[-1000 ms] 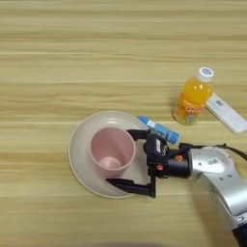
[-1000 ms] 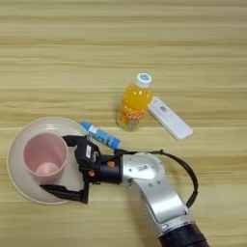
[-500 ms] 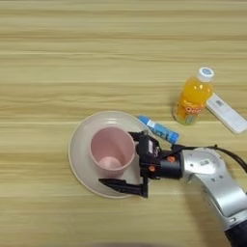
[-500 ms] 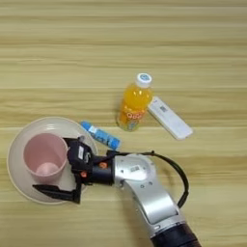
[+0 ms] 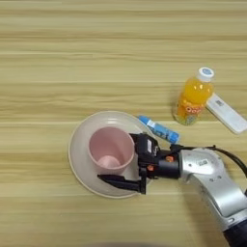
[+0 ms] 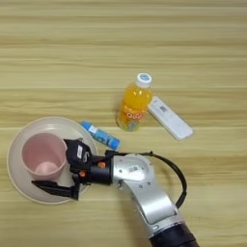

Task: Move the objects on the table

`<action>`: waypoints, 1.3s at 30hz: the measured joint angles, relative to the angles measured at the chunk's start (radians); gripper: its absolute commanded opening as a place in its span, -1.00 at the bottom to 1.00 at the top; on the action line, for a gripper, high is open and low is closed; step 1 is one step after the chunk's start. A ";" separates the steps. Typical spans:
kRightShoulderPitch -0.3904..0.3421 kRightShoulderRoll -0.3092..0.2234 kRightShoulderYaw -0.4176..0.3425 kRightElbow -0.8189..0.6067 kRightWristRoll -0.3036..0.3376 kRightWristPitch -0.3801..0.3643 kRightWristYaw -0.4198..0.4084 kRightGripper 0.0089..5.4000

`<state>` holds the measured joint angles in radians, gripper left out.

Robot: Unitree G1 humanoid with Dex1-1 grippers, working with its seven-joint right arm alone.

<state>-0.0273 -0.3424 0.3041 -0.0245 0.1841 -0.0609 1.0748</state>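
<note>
Fingers (image 5: 117,182) of black plastic reach out from the silver forearm (image 5: 212,181) over the wide round pinkish-beige plate (image 5: 79,159). They are spread apart: one long finger lies low across the plate's near rim, the other sits up against the right wall of the pale pink plastic cup (image 5: 111,150). The cup is clamped between them. That spread looks meant to hold the cup's wall or body from the side, since the cup stands upright in the plate's middle with its mouth open upward.

Behind the wrist, a small blue-and-white tube (image 5: 158,129) lies slanted just off the plate's far right edge. The small orange-drink bottle with a white cap (image 5: 194,97) stands upright well clear of the arm, and a flat white rectangular device (image 5: 226,113) rests just beside it on the light wooden tabletop (image 5: 96,58).
</note>
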 measured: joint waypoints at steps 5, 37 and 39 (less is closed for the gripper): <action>-0.022 0.002 -0.049 -0.021 0.058 0.031 -0.002 0.57; -0.087 -0.270 -0.442 0.159 0.289 0.054 0.292 0.57; -0.089 -0.280 -0.450 0.230 0.270 0.028 0.311 0.57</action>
<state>-0.1167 -0.6224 -0.1460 0.2057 0.4540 -0.0333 1.3854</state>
